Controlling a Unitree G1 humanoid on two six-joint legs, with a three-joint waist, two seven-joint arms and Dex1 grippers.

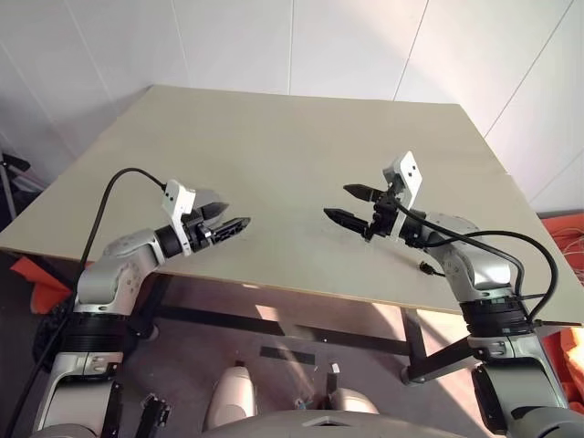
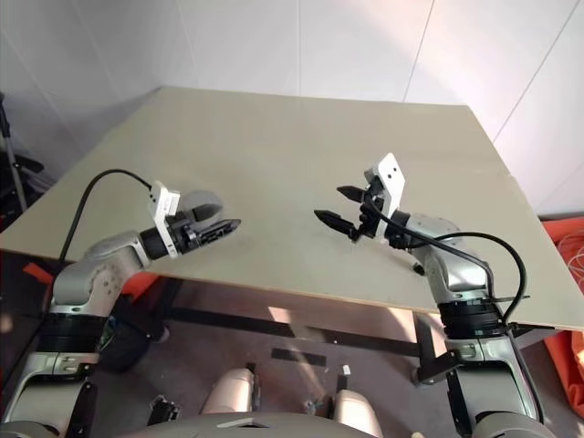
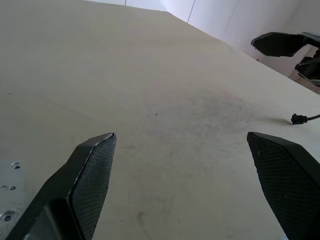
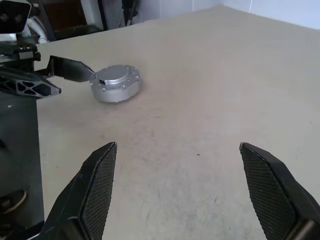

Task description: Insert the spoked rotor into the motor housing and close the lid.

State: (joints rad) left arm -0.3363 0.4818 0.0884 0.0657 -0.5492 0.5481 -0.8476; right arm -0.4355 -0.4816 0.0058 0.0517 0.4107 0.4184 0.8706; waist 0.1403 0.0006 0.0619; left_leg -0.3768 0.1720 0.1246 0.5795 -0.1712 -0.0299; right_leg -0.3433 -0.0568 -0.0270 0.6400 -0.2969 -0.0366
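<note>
Silver round lidded motor housing [image 4: 115, 83] sits on beige tabletop [image 1: 274, 137] beside left gripper [image 1: 228, 219]; both grippers' fingers wide, empty, incl. right gripper [image 1: 351, 205].

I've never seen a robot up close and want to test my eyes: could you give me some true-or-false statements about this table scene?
1. Both grippers are open. True: left gripper and right gripper stand wide.
2. The right gripper holds the housing. False: it is empty; the silver housing sits on the table.
3. The housing lies beside the left gripper. True.
4. The grippers touch each other. False: bare table lies between them.
5. The housing's top is open. False: a silver lid covers it.
</note>
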